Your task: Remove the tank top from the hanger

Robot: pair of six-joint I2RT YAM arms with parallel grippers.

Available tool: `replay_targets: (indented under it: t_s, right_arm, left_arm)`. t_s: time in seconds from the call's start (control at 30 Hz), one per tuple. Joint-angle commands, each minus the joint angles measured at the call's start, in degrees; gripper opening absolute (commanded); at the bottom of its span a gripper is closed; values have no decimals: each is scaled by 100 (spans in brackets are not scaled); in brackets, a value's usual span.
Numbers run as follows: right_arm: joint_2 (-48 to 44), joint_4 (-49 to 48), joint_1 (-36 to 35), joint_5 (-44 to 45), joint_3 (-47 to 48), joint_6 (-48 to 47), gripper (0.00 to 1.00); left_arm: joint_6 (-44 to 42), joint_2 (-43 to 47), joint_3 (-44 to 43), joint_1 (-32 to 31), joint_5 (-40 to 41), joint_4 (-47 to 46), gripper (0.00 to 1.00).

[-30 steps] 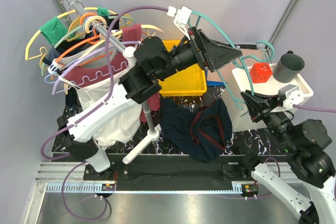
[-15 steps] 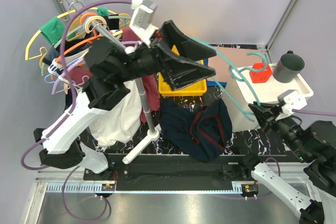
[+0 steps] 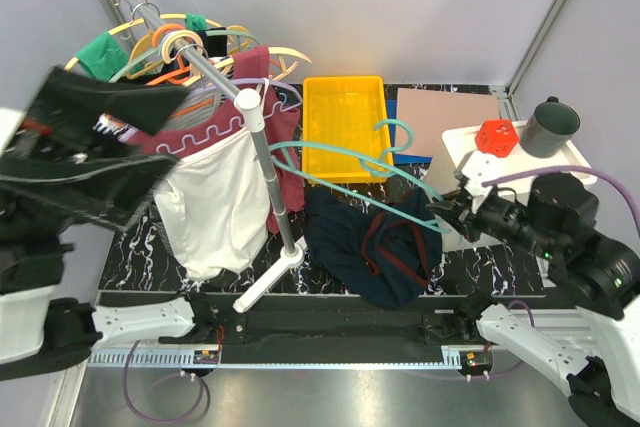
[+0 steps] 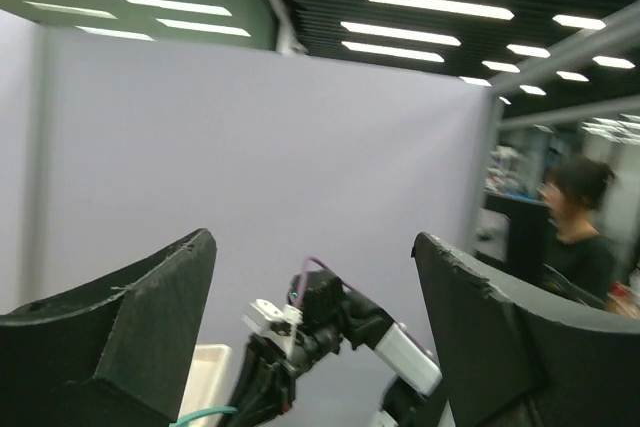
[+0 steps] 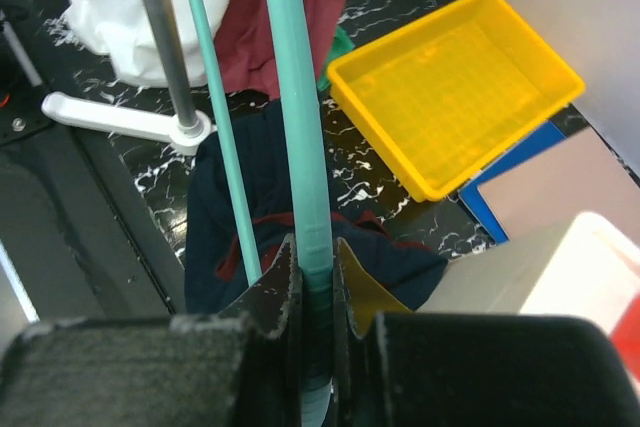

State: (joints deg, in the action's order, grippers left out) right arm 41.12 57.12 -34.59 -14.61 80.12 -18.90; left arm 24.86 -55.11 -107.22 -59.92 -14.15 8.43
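The tank top (image 3: 375, 245) lies crumpled on the dark table, navy with maroon trim, off the hanger; it also shows in the right wrist view (image 5: 228, 209). The teal hanger (image 3: 340, 159) is bare and held in the air above it, hook near the yellow bin. My right gripper (image 3: 447, 209) is shut on one hanger arm (image 5: 305, 187), jaws pressed on both sides (image 5: 317, 272). My left gripper (image 3: 165, 132) is raised high at the far left, open and empty. In its own view the fingers (image 4: 150, 307) stand wide apart, facing the wall.
A clothes rack pole (image 3: 262, 162) with a white foot (image 3: 270, 282) stands centre-left, hung with a maroon-and-white shirt (image 3: 215, 197), a green garment and several coloured hangers. A yellow bin (image 3: 345, 127), a brown board (image 3: 440, 117) and a white tray (image 3: 470, 147) with a red block and dark cup sit behind.
My left arm has let go of the hanger and swung up and left, close to the camera. My right gripper has brought the hanger down and left over the tank top.
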Motion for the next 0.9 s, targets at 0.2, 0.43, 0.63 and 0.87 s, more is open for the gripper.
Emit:
replay_targets:
  t_s: [0.2,0.43,0.63,0.87]
  right_arm:
    - [1898,-525,118,-1007,909,-1151,0]
    - [2953,-808,989,-3310,1594,-1178,0]
    - [4034,-554,1077,-4286,2708,-1204,0]
    - [5098,281,1086,-4937,3861,-1529,0]
  left_arm:
    - [-658,897,702,-20,2355,976,85]
    - [-623,1073,922,-20,2549,1266,84]
    - [-307,1344,1238,-11,3163,1469,84]
    - [-245,1574,1563,-11,3709,1530,84]
